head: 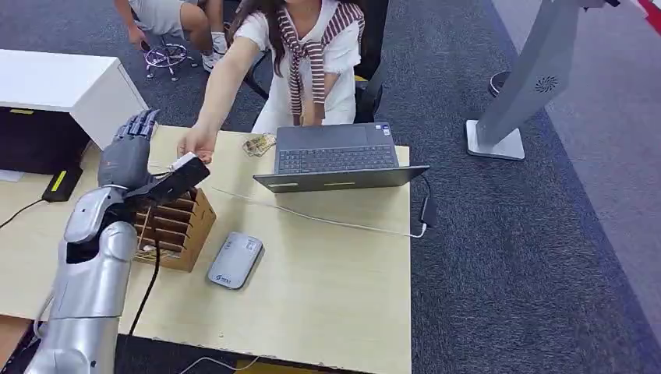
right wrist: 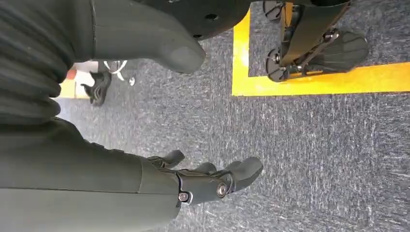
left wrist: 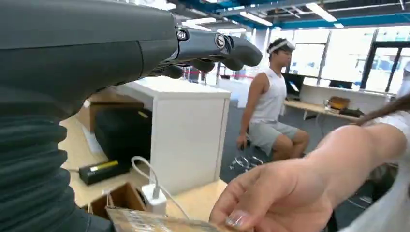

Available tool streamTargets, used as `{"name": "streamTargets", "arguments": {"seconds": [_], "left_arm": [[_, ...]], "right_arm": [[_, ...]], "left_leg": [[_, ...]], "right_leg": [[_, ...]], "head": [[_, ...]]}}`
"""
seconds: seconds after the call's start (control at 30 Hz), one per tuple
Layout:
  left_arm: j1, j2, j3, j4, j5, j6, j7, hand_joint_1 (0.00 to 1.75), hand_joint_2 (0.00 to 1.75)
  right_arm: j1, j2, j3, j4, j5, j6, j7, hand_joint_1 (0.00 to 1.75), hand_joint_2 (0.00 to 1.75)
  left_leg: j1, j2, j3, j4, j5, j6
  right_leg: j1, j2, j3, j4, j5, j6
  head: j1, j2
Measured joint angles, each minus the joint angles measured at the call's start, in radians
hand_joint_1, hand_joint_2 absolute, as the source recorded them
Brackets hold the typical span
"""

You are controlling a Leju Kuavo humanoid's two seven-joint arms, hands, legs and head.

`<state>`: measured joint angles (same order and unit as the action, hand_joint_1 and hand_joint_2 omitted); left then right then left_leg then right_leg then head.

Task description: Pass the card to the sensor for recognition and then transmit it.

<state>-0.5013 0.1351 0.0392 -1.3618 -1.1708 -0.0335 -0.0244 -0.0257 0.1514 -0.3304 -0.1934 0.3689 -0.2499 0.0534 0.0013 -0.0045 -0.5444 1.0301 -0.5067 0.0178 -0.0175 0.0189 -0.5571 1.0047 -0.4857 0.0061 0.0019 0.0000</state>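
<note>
My left hand (head: 126, 156) is raised above the wooden slotted box (head: 178, 227), its fingers (left wrist: 217, 48) stretched out and away from the card. The dark wrist camera juts out from beside the hand's thumb side. The left wrist view shows the card (left wrist: 150, 222) as a tan strip, and a person's hand (head: 196, 144) pinches its far end (left wrist: 270, 198). A grey-white sensor pad (head: 235, 260) lies flat on the table to the right of the box. My right hand (right wrist: 208, 181) hangs over the carpet, fingers loosely bent with nothing in them.
An open laptop (head: 339, 158) sits at the table's far side with a white cable (head: 327, 222) trailing across the wooden table (head: 327, 296). A seated person (head: 312, 47) faces me. A white cabinet (head: 70, 86) and a black device (head: 62, 184) stand at the left.
</note>
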Motion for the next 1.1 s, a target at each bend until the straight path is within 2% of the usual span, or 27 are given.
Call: {"name": "streamTargets", "arguments": {"seconds": [0.43, 0.53, 0.73, 0.77, 0.8, 1.1], "left_arm": [[-0.174, 0.077, -0.155, 0.159, -0.323, 0.134, 0.171, 0.0, 1.75], [-0.198, 0.089, -0.177, 0.186, -0.338, 0.162, 0.202, 0.0, 1.75], [-0.211, 0.098, -0.198, 0.205, -0.339, 0.168, 0.211, 0.0, 1.75], [-0.211, 0.098, -0.2, 0.207, -0.339, 0.168, 0.211, 0.65, 1.75], [-0.211, 0.098, -0.203, 0.208, -0.339, 0.168, 0.211, 1.75, 1.75], [-0.211, 0.09, -0.223, 0.215, -0.339, 0.168, 0.209, 1.75, 1.75]], "right_arm": [[-0.003, -0.005, 0.031, 0.0, 0.069, 0.017, 0.027, 0.0, 1.75], [-0.004, -0.005, 0.036, 0.0, 0.08, 0.02, 0.029, 0.0, 1.75], [-0.004, -0.005, 0.038, 0.0, 0.089, 0.028, 0.03, 0.0, 1.75], [-0.004, -0.005, 0.038, 0.0, 0.088, 0.028, 0.032, 0.0, 1.75], [-0.004, -0.005, 0.038, 0.0, 0.088, 0.029, 0.033, 0.0, 1.75], [-0.005, -0.007, 0.038, 0.0, 0.091, 0.031, 0.037, 0.0, 1.75]], "left_leg": [[0.0, 0.0, 0.0, 0.0, 0.0, 0.0], [0.0, 0.0, 0.0, 0.0, 0.0, 0.0], [0.0, 0.0, 0.0, 0.0, 0.0, 0.0], [0.0, 0.0, 0.0, 0.0, 0.0, 0.0], [0.0, 0.0, 0.0, 0.0, 0.0, 0.0], [0.0, 0.0, 0.0, 0.0, 0.0, 0.0]], "right_leg": [[0.0, 0.0, 0.0, 0.0, 0.0, 0.0], [0.0, 0.0, 0.0, 0.001, 0.0, 0.0], [0.0, 0.0, 0.0, 0.001, 0.0, 0.0], [0.0, 0.0, 0.0, 0.001, 0.0, 0.0], [0.0, 0.0, 0.0, 0.001, 0.0, 0.0], [0.0, 0.0, 0.0, 0.001, 0.001, 0.0]], "head": [[0.0, 0.0], [0.0, 0.0], [0.0, 0.0], [0.0, 0.0], [0.0, 0.0], [0.0, 0.0]]}}
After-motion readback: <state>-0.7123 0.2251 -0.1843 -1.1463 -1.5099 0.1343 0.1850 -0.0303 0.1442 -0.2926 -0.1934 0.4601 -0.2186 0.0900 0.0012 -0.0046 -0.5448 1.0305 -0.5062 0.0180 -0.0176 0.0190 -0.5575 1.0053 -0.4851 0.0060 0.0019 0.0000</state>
